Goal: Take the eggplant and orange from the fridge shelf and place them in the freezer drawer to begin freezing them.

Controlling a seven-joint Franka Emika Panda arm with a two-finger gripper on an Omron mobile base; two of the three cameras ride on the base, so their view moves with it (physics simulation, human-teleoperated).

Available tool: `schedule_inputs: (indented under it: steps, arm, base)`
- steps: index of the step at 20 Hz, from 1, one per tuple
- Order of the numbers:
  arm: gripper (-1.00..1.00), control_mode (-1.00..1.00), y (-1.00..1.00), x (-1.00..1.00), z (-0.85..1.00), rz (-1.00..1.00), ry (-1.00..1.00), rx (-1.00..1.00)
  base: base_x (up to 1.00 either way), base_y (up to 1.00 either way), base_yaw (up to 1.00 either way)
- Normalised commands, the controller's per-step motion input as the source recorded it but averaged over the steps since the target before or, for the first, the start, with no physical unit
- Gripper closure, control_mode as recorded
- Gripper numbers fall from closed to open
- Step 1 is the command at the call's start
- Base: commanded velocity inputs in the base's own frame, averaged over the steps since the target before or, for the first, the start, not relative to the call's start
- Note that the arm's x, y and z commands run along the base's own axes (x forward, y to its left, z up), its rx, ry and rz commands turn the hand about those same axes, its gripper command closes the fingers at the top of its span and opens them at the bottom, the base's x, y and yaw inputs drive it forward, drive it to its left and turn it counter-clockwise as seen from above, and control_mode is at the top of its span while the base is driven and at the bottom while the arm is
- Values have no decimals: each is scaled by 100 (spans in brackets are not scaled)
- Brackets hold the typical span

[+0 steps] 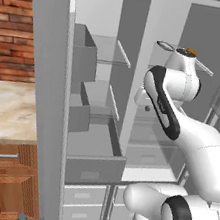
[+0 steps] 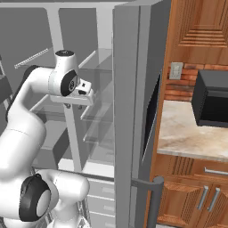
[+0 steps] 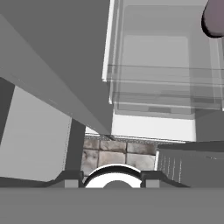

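At 1 o'clock in hand view, eggplant (image 3: 215,19) sitting on glass shelf (image 3: 166,74), up-right of gripper (image 3: 112,181). Long axis cropped, unclear. Jaw state: open. Freezer drawer (image 1: 94,155) hanging open at 7 o'clock, low in left base view.

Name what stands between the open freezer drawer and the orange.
In the left base view, the fridge's upright divider and the robot's white arm stand between the freezer drawer and the orange.
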Motion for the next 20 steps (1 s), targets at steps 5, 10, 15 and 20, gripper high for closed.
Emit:
schedule_inputs:
  steps: [5, 10, 15, 20]
  arm:
    - [-100, -100, 0, -1, 0, 0, 0, 0]
    - [-100, -100, 0, -4, -1, 0, 0, 0]
    - [-100, 100, 0, 0, 0, 0, 0, 0]
    - [-100, 100, 0, 0, 0, 0, 0, 0]
  base:
    - [0, 0, 0]
    - [0, 0, 0]
    - [0, -2, 0]
    - [0, -34, -1]
